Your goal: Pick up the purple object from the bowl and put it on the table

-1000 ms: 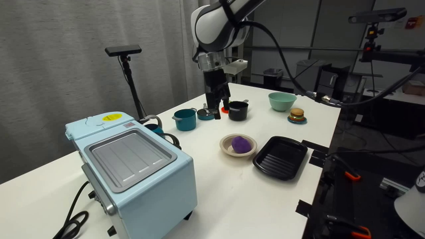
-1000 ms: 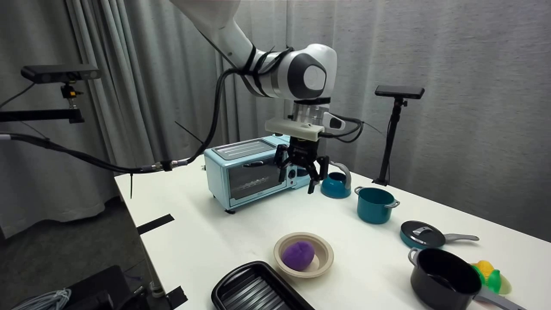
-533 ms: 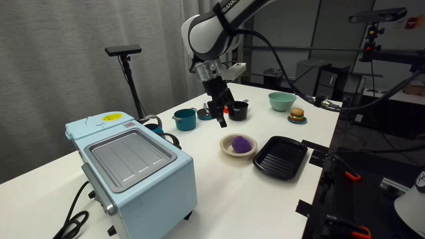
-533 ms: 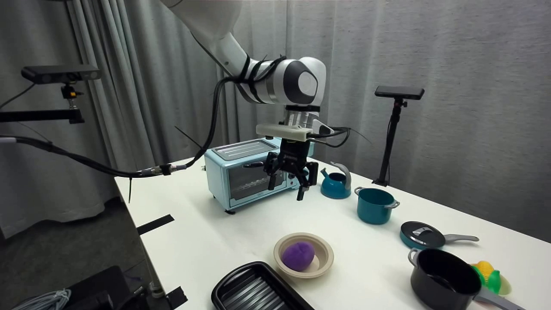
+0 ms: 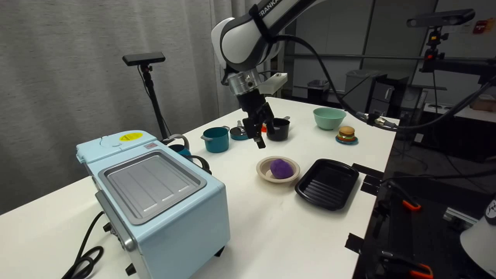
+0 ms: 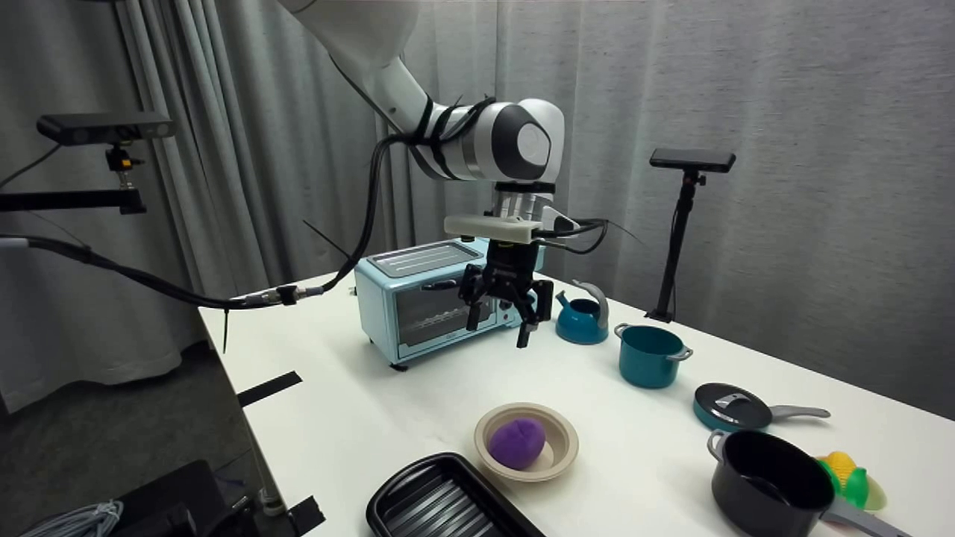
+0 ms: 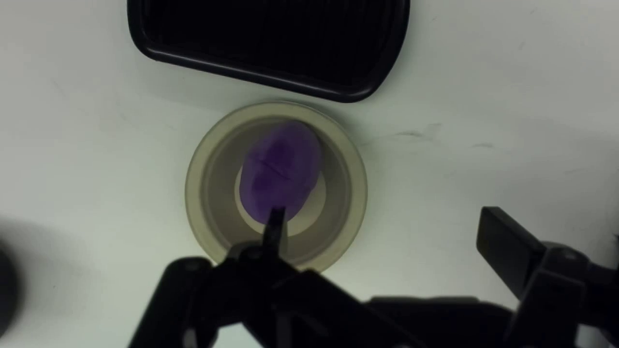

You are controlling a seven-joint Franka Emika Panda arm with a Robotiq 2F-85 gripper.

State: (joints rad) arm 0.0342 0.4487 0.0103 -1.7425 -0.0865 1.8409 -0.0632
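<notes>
While the purple lump (image 7: 280, 164) is resting in the bowl (image 7: 193, 188), the pincer (image 6: 498, 333) is hovering, jaws apart; before lowering, it is probably needing centring over the lump, leftward in the wrist view.

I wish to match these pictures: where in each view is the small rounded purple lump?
In an exterior view, the small rounded purple lump is slightly right of centre, below mid-height.
In an exterior view, the lump is low, slightly right of centre.
In the wrist view, the lump is near the middle, slightly left.
Landmark in all three: the shallow round cream bowl holding the lump.
</notes>
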